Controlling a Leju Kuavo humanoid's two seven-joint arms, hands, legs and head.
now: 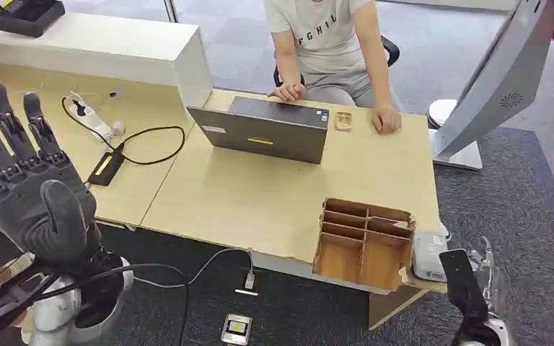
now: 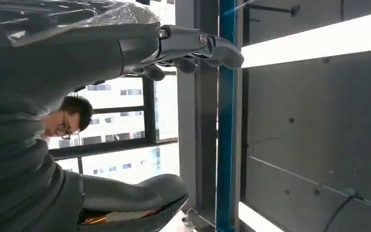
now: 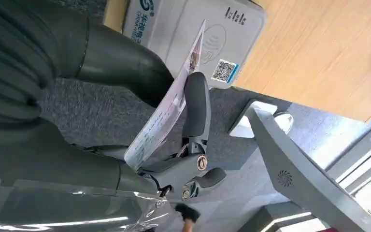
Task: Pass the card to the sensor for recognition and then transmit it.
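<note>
Right robot hand (image 3: 174, 121) is pinching the card (image 3: 166, 106) near the sensor (image 1: 428, 254) at the bench's (image 1: 260, 194) five o'clock corner; left robot hand (image 1: 32, 180) is raised, released.

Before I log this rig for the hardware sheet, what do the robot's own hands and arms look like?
The left hand is dark grey, with jointed, segmented fingers and a thick smooth thumb. A grey ribbed cover wraps its wrist, and black cables run along the silver-white arm below. The right hand has the same ribbed cover, a thick grey thumb and darker fingers with bare metal links and round pivot pins; clear plastic film wraps the forearm.
</note>
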